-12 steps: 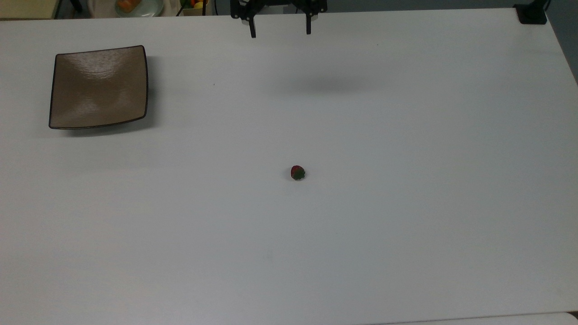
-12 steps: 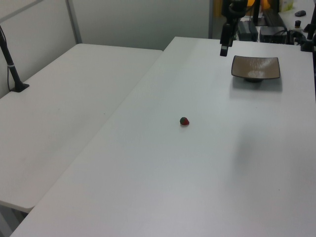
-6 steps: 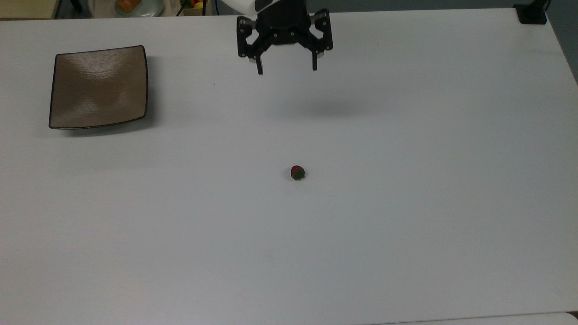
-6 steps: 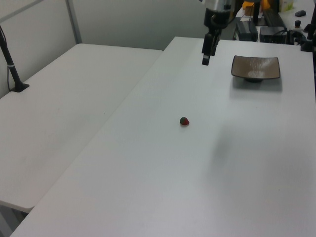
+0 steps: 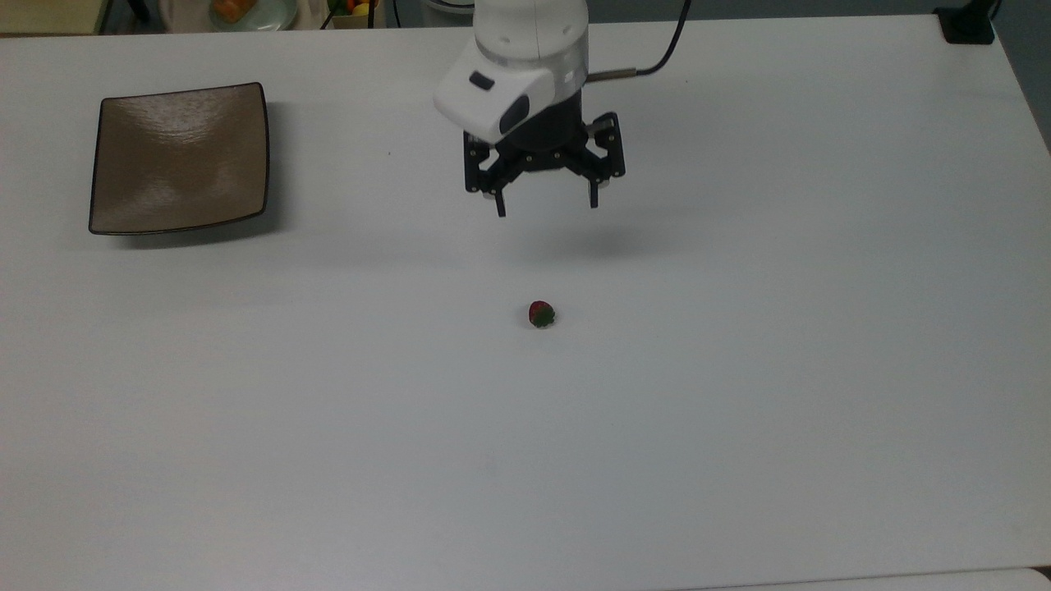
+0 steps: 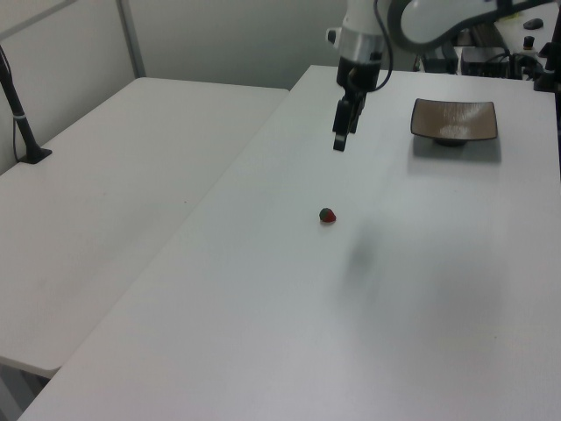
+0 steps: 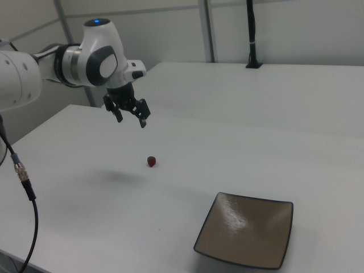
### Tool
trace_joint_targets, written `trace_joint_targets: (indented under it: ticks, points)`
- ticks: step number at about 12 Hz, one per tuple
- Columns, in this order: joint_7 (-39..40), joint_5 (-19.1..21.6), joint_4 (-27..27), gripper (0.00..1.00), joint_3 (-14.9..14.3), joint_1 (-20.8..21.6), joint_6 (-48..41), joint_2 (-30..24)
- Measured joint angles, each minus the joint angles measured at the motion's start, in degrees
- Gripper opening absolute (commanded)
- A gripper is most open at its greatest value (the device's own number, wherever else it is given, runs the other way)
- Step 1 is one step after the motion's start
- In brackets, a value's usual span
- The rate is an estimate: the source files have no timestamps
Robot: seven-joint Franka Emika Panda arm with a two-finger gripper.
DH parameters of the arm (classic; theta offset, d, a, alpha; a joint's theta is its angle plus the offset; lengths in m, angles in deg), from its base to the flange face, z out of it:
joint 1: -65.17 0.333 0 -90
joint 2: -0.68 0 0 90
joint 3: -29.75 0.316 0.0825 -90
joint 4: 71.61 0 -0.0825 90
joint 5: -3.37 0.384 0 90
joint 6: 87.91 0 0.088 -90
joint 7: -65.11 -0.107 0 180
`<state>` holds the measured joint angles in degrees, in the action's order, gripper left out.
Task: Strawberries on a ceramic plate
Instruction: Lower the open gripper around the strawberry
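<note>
While left view hides finger gap, top view shows gripper (image 5: pixel 547 208) spread wide, empty, above table.

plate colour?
Glossy tan-brown with a thin dark rim; the ceramic plate shows best in the top view.

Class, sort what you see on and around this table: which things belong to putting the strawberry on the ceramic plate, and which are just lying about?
Belongs to the job:
strawberry
ceramic plate
claw, open

Just lying about:
pale round dish with orange food, beyond the table's far edge
black post base at the table corner
</note>
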<state>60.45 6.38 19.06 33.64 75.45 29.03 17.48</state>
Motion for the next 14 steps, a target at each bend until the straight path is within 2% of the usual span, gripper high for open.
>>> trace_joint_targets:
  ticks: [8, 13, 14]
  points:
    - [0.0, -1.9, -0.1, 1.00, 0.1, 1.1, 12.2, 9.4]
    - [0.0, -9.4, -0.1, 1.00, 0.1, 1.4, 12.4, 12.6]
    - [0.0, -9.8, -0.1, 1.00, 0.1, 1.4, 12.4, 13.2]
